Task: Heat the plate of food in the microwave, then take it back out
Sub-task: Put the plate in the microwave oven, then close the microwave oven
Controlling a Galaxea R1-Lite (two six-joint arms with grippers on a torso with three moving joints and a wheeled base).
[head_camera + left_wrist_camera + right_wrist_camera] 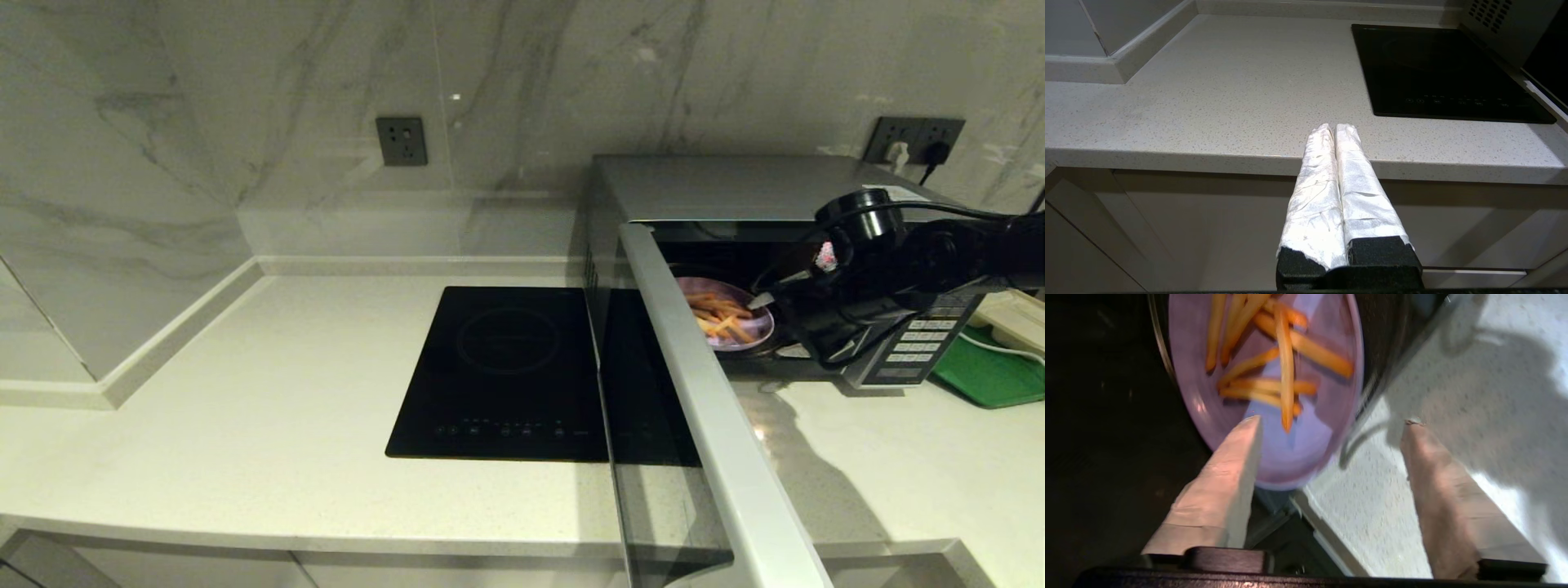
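The light around me is dim and cool. My right arm throws a dark shadow across the worktop (pixel 816 457) before the microwave (pixel 735 188), whose cavity is dark. My right wrist view smears the plate of food (pixel 1290 453) with motion blur.

A pale lilac plate (pixel 727 320) is shown, strewn with orange-yellow sticks (pixel 718 316). The microwave (pixel 735 192) is finished in silver-grey, its door (pixel 653 392) of dark glass edged by a silver band, and its panel (pixel 918 343) is set with pale buttons. To the left, a glossy black hob (pixel 502 371) is marked with a faint ring. The counter (pixel 245 392) is off-white with fine speckles; the wall (pixel 245 82) is white marble veined in grey. A green tray (pixel 992 376) is seen at far right. The fingers (pixel 1327 183) of the left gripper (pixel 1334 127) are wrapped in white tape, as are those (pixel 1229 477) of the right gripper (pixel 1331 422).
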